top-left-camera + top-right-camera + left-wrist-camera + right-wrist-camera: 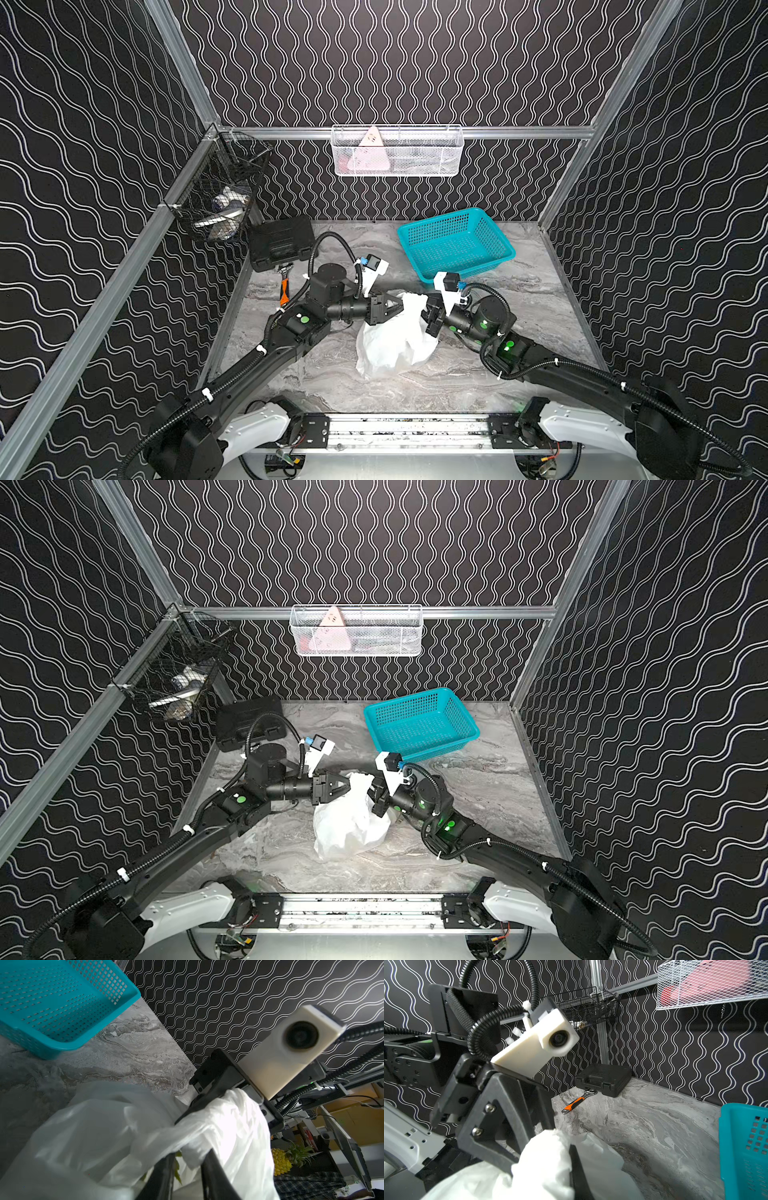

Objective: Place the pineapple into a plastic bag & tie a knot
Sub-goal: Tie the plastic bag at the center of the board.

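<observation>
The plastic bag (392,347) sat on the bench (536,332) beneath and between the two grippers. Its body slumped toward the robot's base, and its upper edge was gathered up at their tips. The left gripper (399,308) was narrow, its fingers (164,1176) nearly together on a fold of the bag's top. In the left wrist view, white plastic filled the slim gap between them. The right gripper (430,320) was fully closed on another bunch of the same upper edge, just beside the left gripper's tips, and plastic draped over its fingers (197,1105). The two grippers faced each other, close together; whether they touched could not be told.

Of the pineapple (177,1167) only a few green leaves showed, inside the bag just beside the left gripper's fingers. The fruit itself was hidden by the plastic.

A teal basket (457,245) lay beyond the right gripper and near it. Behind the left gripper, past its wrist, an orange-handled wrench (284,286) lay just beside a black case (282,245), both well apart from the bag.
</observation>
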Tool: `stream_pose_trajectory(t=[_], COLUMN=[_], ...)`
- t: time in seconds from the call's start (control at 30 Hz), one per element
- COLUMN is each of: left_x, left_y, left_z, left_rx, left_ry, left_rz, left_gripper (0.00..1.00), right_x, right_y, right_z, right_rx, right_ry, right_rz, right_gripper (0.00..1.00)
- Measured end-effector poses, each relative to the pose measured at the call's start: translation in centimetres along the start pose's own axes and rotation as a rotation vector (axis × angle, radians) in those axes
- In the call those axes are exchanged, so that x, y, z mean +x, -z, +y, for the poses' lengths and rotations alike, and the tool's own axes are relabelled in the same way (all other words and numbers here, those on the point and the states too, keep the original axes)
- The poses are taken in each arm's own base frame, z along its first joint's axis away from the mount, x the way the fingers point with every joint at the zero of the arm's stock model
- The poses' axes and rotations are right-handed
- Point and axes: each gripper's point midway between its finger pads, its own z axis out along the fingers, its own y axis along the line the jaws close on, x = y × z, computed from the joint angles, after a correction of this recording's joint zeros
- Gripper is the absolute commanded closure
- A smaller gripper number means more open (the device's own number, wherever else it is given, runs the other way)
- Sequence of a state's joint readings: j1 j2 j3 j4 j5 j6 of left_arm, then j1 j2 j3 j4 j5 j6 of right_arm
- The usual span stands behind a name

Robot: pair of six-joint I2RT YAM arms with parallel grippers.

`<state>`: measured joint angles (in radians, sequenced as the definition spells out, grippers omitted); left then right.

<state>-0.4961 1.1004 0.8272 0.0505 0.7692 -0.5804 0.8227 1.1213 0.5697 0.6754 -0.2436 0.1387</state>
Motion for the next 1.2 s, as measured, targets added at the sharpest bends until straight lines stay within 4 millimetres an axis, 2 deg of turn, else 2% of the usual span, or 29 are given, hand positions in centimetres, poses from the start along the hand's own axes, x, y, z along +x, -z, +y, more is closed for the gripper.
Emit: stream_pose_trajectory(t=[0.07, 0.17, 0.23, 0.7, 0.9, 0.93, 1.0, 1.03, 1.1, 1.2], left_x=[-0.2, -0.4, -0.5, -1.0, -1.0, -0.9, -0.9, -1.0, -1.3, -1.5], left_y=[0.0, 0.0, 0.0, -0.3, 0.3, 0.4, 0.5, 0.5, 0.4, 0.1], left_z=[-0.1, -0.2, -0.1, 0.2, -0.1, -0.2, -0.3, -0.3, -0.7, -0.6], left_rx=[0.006, 0.01, 0.003, -0.005, -0.035, -0.037, -0.038, -0.034, -0.017, -0.002], left_ry=[-0.01, -0.019, -0.02, -0.009, -0.049, -0.056, -0.071, -0.08, -0.095, -0.081], left_rz=[-0.009, -0.02, -0.027, -0.029, -0.018, -0.018, -0.017, -0.019, -0.033, -0.045], left_gripper=[0.75, 0.59, 0.58, 0.99, 1.0, 0.94, 0.75, 0.72, 0.76, 0.75], right_x=[-0.1, -0.1, -0.1, -0.4, -0.5, -0.5, -0.5, -0.4, -0.1, 0.0], right_y=[0.0, 0.0, 0.0, 0.1, 0.1, 0.1, 0.1, 0.1, 0.1, 0.1], right_z=[0.0, 0.0, 0.1, -0.4, 0.0, 0.1, 0.2, 0.3, 0.3, 0.3], right_rx=[0.0, -0.001, -0.005, 0.022, 0.006, -0.002, -0.009, -0.01, -0.015, -0.016], right_ry=[0.0, 0.0, 0.0, -0.002, 0.0, 0.0, 0.0, -0.001, -0.003, -0.002], right_rz=[-0.001, -0.001, 0.0, -0.008, -0.01, -0.009, -0.008, -0.005, 0.007, 0.012], right_gripper=[1.0, 1.0, 1.0, 1.0, 1.0, 1.0, 1.0, 1.0, 1.0, 1.0])
